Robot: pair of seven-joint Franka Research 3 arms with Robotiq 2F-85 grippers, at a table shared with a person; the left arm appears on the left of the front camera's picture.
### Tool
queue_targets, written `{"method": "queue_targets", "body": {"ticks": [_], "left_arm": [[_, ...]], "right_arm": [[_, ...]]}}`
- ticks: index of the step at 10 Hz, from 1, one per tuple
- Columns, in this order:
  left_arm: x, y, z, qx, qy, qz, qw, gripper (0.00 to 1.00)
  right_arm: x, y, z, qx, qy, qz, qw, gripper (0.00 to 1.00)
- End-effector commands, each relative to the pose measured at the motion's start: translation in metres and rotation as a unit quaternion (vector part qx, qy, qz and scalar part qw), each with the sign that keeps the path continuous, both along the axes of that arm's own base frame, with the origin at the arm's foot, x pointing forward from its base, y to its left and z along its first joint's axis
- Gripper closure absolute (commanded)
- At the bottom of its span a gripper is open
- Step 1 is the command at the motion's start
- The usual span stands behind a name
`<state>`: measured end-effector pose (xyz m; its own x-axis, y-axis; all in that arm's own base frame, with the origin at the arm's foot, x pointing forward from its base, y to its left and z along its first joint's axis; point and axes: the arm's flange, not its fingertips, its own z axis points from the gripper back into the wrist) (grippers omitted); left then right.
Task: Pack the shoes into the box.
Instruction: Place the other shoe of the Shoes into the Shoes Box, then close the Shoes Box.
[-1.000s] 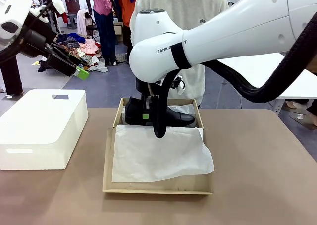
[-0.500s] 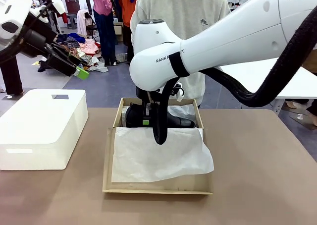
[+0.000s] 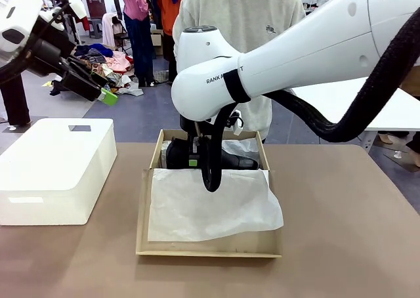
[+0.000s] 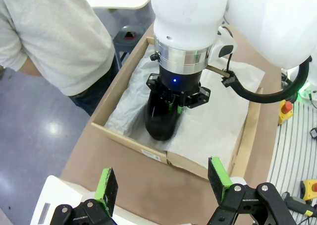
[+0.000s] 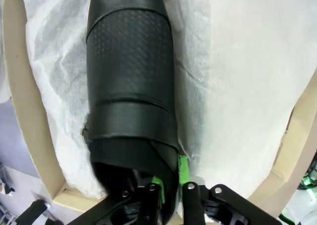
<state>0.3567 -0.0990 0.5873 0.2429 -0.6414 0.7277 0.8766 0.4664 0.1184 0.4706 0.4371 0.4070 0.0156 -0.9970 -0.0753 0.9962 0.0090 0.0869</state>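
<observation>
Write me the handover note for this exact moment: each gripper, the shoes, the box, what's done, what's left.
Left gripper: open, empty, raised well away from the box.
Right gripper: down in the box, fingers astride the back rim of a shoe; clamped or loose, cannot tell.
Shoe: lying on the tissue paper inside the box.
Done: one shoe in.
Left: let go, withdraw, pack the other shoe, fold the tissue over, close the box.

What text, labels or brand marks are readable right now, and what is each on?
"RANK A": on the white link of the right arm; the rest is cut off by a black strap.
Chest mark on the person's sweatshirt: too small to read.
White sticker on the box outer wall: blurred, unreadable.
</observation>
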Motion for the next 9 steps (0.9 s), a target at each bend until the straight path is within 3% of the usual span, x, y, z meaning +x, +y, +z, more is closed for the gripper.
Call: {"method": "queue_targets", "body": {"ticks": [1, 3, 4, 9], "left_arm": [[0.002, 0.002, 0.000, -0.003, -0.003, -0.008, 1.000, 0.04], [0.002, 0.002, 0.000, -0.003, -0.003, -0.008, 1.000, 0.04], [0.002, 0.002, 0.000, -0.003, -0.003, -0.008, 1.000, 0.04], [0.002, 0.002, 0.000, -0.003, -0.003, -0.008, 1.000, 0.04]], "right_arm": [[-0.003, -0.001, 0.004, 0.019, -0.005, -0.022, 1.000, 0.44], [-0.004, -0.010, 0.024, 0.024, -0.011, -0.027, 0.999, 0.07], [-0.007, -0.015, 0.037, 0.028, -0.013, -0.028, 0.999, 0.00], [-0.018, -0.026, 0.062, 0.034, -0.005, -0.002, 0.999, 0.00]]}}
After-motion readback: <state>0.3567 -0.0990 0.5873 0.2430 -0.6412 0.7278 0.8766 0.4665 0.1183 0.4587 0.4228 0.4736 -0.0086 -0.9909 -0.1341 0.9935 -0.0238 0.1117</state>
